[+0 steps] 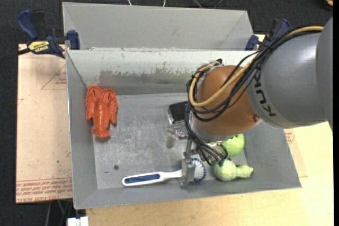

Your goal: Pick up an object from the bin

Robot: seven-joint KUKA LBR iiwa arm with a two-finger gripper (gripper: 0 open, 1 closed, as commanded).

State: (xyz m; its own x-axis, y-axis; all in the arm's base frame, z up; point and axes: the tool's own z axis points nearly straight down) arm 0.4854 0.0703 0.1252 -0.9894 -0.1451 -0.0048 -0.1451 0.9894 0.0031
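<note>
While the bin (139,132) floor lies bare at centre, a red lobster toy (100,111) sits near the left wall. Gripper (189,172) is low by the front wall, at the head end of a white-and-blue toothbrush (148,179), with a green soft toy (231,169) just beside it. Clenched or released: cannot tell. Arm (296,87) reaches in from the right.

We find the red plastic lobster (100,111) at the left of the grey metal bin (139,135), apart from the rest. By the near wall lies the white-and-blue plastic toothbrush (151,178), its right end at the gripper (189,171) (the soft green pear-shaped toy (231,170) just right of that).
</note>
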